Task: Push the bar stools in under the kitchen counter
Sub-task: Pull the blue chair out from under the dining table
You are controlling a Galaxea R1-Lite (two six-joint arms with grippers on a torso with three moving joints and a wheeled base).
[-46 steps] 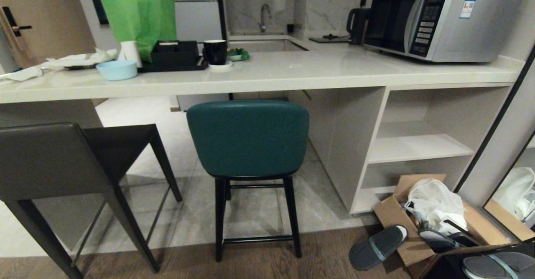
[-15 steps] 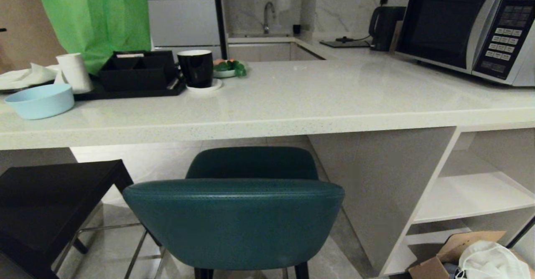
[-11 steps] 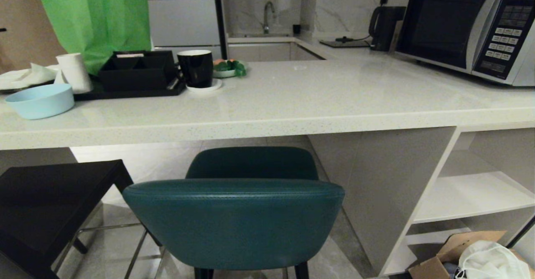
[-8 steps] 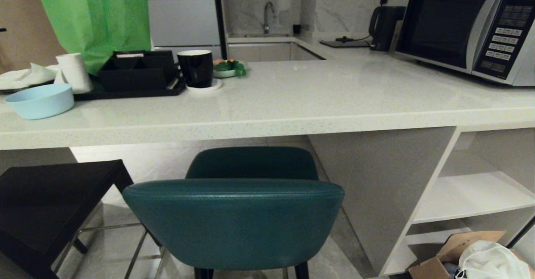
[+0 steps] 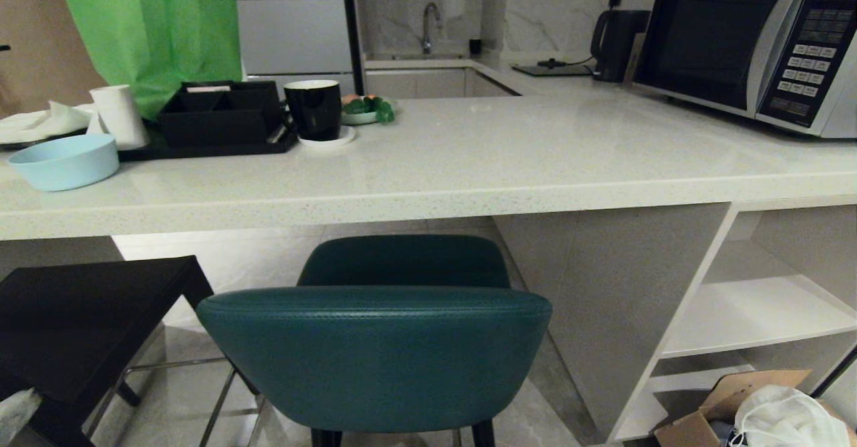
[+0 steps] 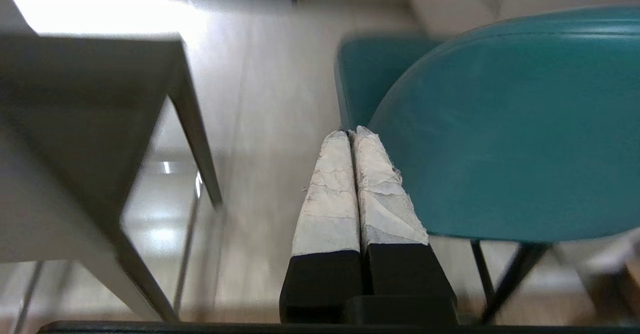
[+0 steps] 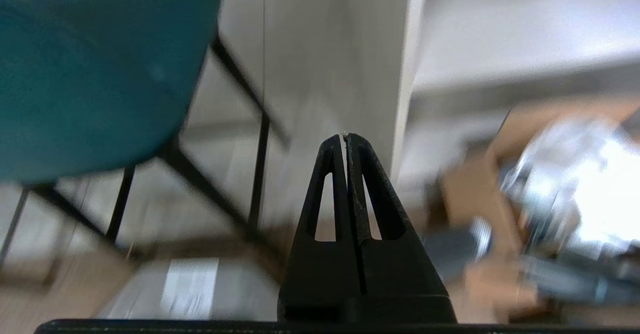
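Teal stool at 6 o'clock, seat partly under the kitchen counter, dark grey stool at 8 o'clock; left gripper and right gripper both fully closed, empty, flanking the teal backrest.

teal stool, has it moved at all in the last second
No. The teal stool keeps the same place against the kitchen counter edge in the head view.

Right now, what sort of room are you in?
Most likely a home kitchen: a stone counter with a microwave, a sink tap behind, and a teal bar stool before it.
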